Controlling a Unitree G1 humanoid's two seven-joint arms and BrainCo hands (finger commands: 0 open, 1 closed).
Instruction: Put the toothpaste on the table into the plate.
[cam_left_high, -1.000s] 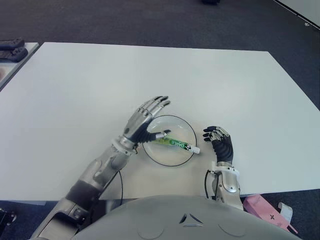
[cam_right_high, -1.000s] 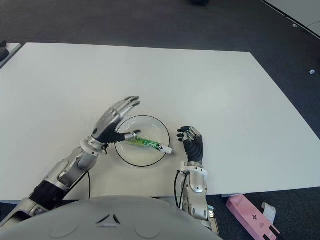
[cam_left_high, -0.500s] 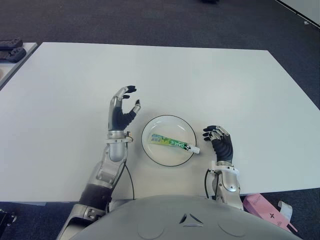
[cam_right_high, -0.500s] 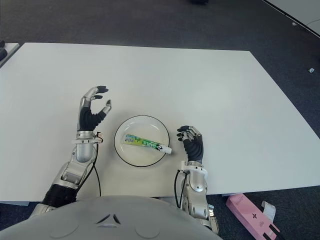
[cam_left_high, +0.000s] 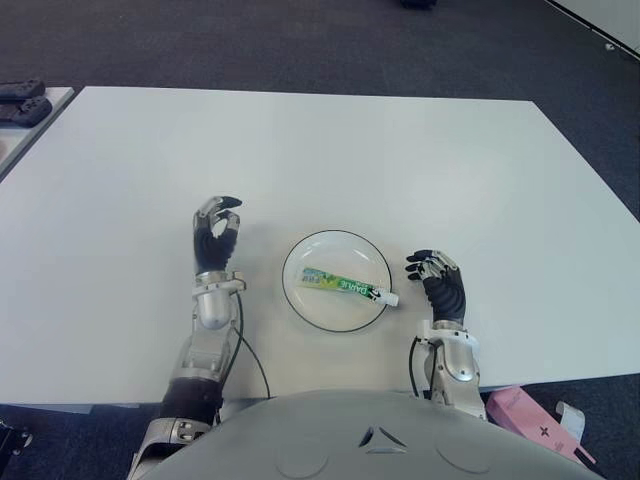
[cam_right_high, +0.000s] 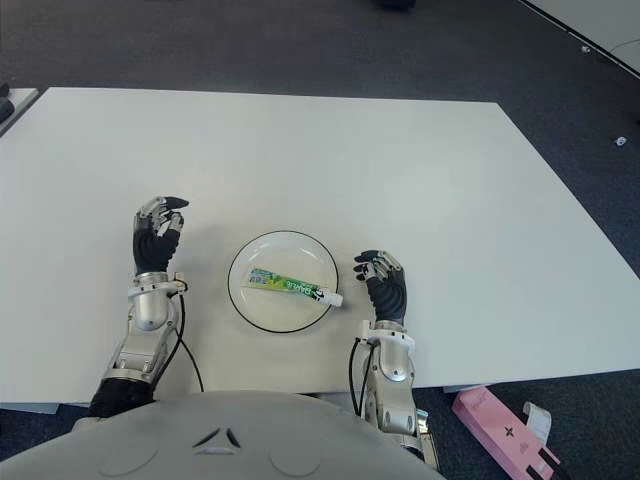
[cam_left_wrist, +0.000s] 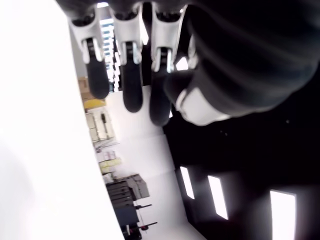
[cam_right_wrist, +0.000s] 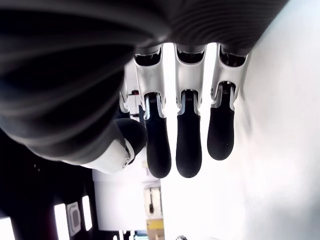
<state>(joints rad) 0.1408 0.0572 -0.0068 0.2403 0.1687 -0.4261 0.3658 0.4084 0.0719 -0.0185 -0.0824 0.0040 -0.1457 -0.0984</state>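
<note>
1. The toothpaste (cam_left_high: 347, 286) lies across the middle of the plate (cam_left_high: 303, 307), a round white dish with a dark rim near the front edge of the white table (cam_left_high: 400, 160). Its cap end pokes out over the rim on the robot's right side, so the tube is not wholly inside the rim's outline.

2. The left hand (cam_left_high: 214, 236) shows to the left of the plate, well apart from it and raised upright. Its fingers (cam_left_wrist: 124, 75) are loosely curled with nothing between them; the hand is empty.

3. The right hand (cam_left_high: 440, 285) shows just to the right of the plate, near the tube's cap but not touching it. Its fingers (cam_right_wrist: 188, 135) hang side by side, relaxed and bent, and hold nothing.

4. Judged from how things lie, the task looks essentially done: the tube rests in the plate and neither hand grips it.

5. What may be left is small. Whether the cap end rests on the rim or hangs clear of it is hard to tell from the head views, so a nudge inward might be wanted.
</note>
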